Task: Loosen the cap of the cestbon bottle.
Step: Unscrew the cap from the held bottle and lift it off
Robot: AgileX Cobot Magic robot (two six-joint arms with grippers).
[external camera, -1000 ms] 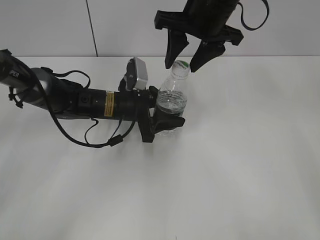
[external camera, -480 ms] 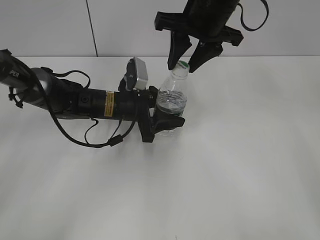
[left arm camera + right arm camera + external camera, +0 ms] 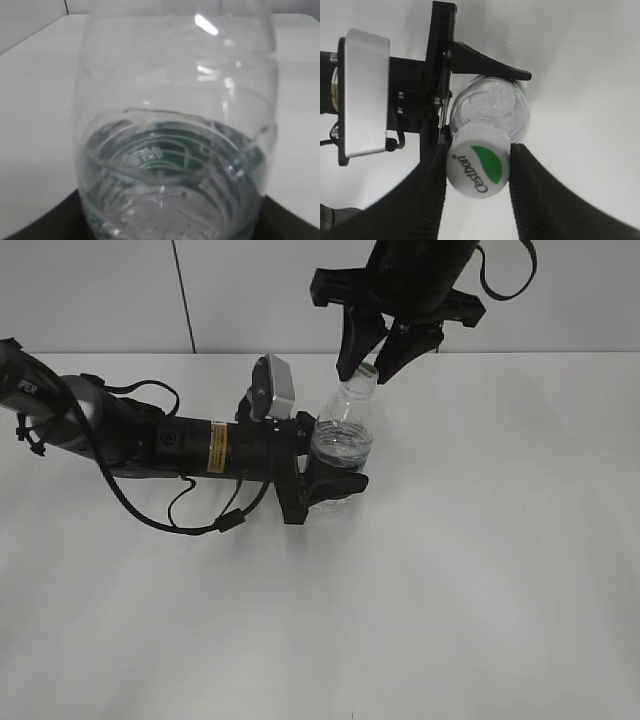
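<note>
My right gripper hangs over the bottle top with its two dark ribbed fingers on opposite sides of the cap. In the right wrist view both pads lie against the cap's rim, or so near it that no gap shows; I cannot tell whether the grip is firm. The cap is white, with a green half-circle and small print on its upper face.

Below the cap, the cestbon bottle stands on the white table, leaning slightly. It is clear plastic, partly filled with water; a green label shows through the liquid in the left wrist view.

My left gripper reaches in level from the left and clamps the lower body of the bottle, one black jaw on each side, set partly open to the bottle's width. Its arm lies low across the table, trailing a black cable. A grey camera block on its wrist sits just beside the bottle's shoulder, close to my right gripper's near finger.

A pale wall stands behind the table.
</note>
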